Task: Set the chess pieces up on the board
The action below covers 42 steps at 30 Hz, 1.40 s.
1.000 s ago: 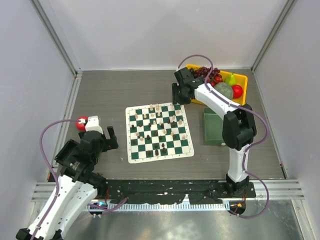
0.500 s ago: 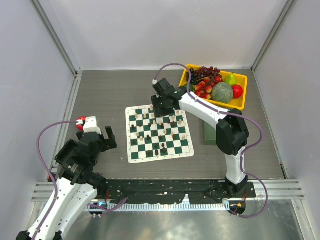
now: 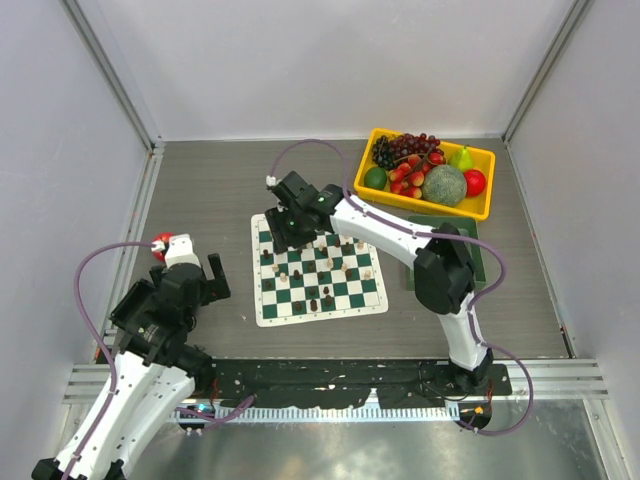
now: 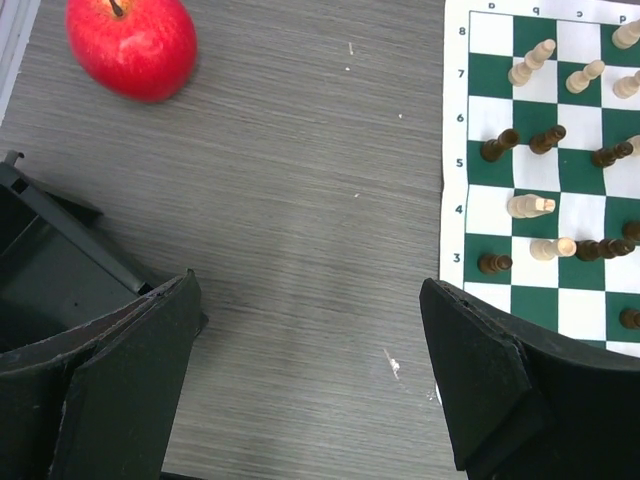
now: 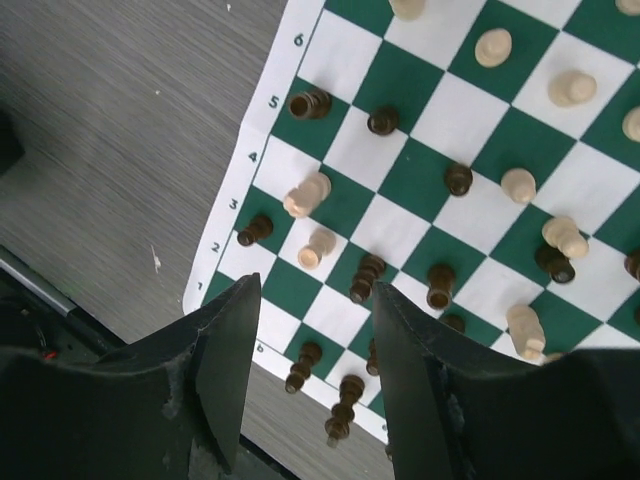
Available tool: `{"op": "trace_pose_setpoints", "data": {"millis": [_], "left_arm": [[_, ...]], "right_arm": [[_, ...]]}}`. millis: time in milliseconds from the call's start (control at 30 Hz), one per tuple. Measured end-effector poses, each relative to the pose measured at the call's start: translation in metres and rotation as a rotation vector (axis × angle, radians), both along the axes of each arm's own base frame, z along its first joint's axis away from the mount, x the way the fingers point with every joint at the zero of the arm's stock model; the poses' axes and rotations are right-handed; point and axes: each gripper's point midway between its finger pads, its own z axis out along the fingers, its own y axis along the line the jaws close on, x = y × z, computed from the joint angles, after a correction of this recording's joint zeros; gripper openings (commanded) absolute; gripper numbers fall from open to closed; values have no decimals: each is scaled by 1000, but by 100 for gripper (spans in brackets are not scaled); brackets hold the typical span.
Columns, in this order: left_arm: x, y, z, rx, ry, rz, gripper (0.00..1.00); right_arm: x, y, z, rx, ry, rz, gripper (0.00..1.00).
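The green-and-white board (image 3: pixel 320 316) lies mid-table with cream and dark chess pieces scattered on it, all standing upright. My right gripper (image 3: pixel 290 225) hovers over the board's far left corner, open and empty. In the right wrist view its jaws (image 5: pixel 315 295) stand apart above the board (image 5: pixel 262 130), over dark pieces (image 5: pixel 367 277) and cream pieces (image 5: pixel 306 195). My left gripper (image 3: pixel 205 275) is open and empty over bare table left of the board. In the left wrist view it (image 4: pixel 308 300) sits beside the board's edge (image 4: pixel 455 200), near a standing cream piece (image 4: pixel 530 205) and a dark piece (image 4: pixel 495 263).
A red apple (image 3: pixel 161 243) lies on the table just beyond my left gripper, also in the left wrist view (image 4: pixel 131 45). A yellow tray (image 3: pixel 487 205) of fruit stands at the back right. A green bin (image 3: pixel 478 250) sits in front of it, partly behind my right arm.
My right arm has swung left from the fruit tray across the board's far edge to its far left corner. My left arm has barely moved.
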Motion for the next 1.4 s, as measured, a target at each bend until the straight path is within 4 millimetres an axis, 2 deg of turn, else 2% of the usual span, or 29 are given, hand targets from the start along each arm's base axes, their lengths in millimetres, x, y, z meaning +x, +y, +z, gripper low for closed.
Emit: {"op": "trace_pose_setpoints", "data": {"millis": [100, 167, 333, 533, 700, 767, 833, 1067, 1133, 1200, 1267, 1333, 1400], "left_arm": [[-2, 2, -1, 5, 10, 8, 100], [-3, 3, -2, 8, 14, 13, 100], [-5, 6, -3, 16, 17, 25, 100], [-6, 9, -1, 11, 8, 42, 100], [-7, 10, 2, 3, -9, 55, 100], [-7, 11, 3, 3, -15, 59, 100], [-7, 11, 3, 3, -15, 60, 100], [-7, 12, 1, 7, -8, 64, 100], [-6, 12, 1, 9, -3, 64, 100], [-6, 11, -1, 12, 3, 64, 100], [-6, 11, -1, 14, 7, 64, 100], [-6, 11, -1, 14, 7, 64, 100], [-6, 12, -1, 14, 7, 65, 99]], "right_arm": [[6, 11, -3, 1, -3, 4, 60], [10, 11, -7, -15, -9, -5, 61], [8, 10, -9, -23, 2, -2, 63], [7, 21, -18, -33, 7, 15, 64], [11, 9, -23, -94, -18, -13, 66], [19, -3, -24, -112, -37, -45, 66], [27, -26, -23, -132, -42, -93, 66], [64, -167, 7, -136, -81, -408, 64], [71, -195, 13, -135, -95, -478, 62], [75, -207, 15, -136, -103, -510, 62], [76, -205, 14, -131, -100, -505, 62], [72, -194, 12, -115, -86, -475, 62], [72, -174, 14, -99, -84, -433, 63]]}}
